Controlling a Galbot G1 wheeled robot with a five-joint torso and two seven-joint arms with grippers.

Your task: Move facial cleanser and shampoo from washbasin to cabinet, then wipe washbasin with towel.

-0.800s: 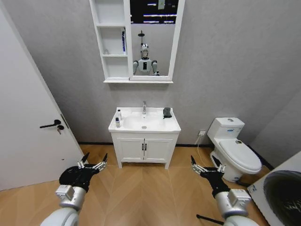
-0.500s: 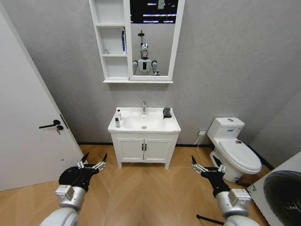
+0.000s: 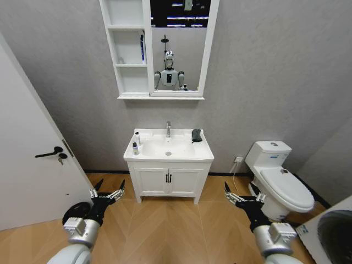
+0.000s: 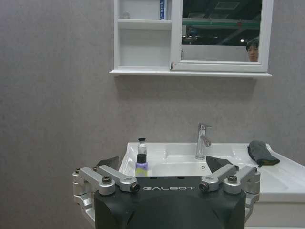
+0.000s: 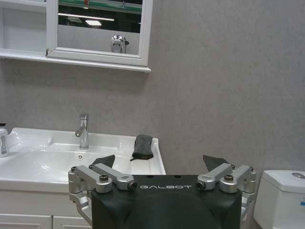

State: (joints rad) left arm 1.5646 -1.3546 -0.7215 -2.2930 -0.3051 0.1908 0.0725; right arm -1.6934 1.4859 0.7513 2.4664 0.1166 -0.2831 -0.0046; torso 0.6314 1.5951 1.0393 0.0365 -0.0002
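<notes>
I hold both arms low over the wood floor, well short of the washbasin (image 3: 168,149): left gripper (image 3: 108,192) and right gripper (image 3: 242,197) spread wide, empty. Two small bottles (image 3: 136,144), labels unreadable, stand at the basin's left; the towel (image 3: 196,135) lies right of the tap. The cabinet (image 3: 127,49) is cropped at top.

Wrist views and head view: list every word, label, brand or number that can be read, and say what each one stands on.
"GALBOT" on the black body of the left gripper, whose fingers stand open.
"GALBOT" on the black body of the right gripper, also open.
The label of the small bottle on the washbasin: too small to read.
The blue item on a shelf of the cabinet: print too blurred to read.
The blue mark on the toilet tank: unreadable.
</notes>
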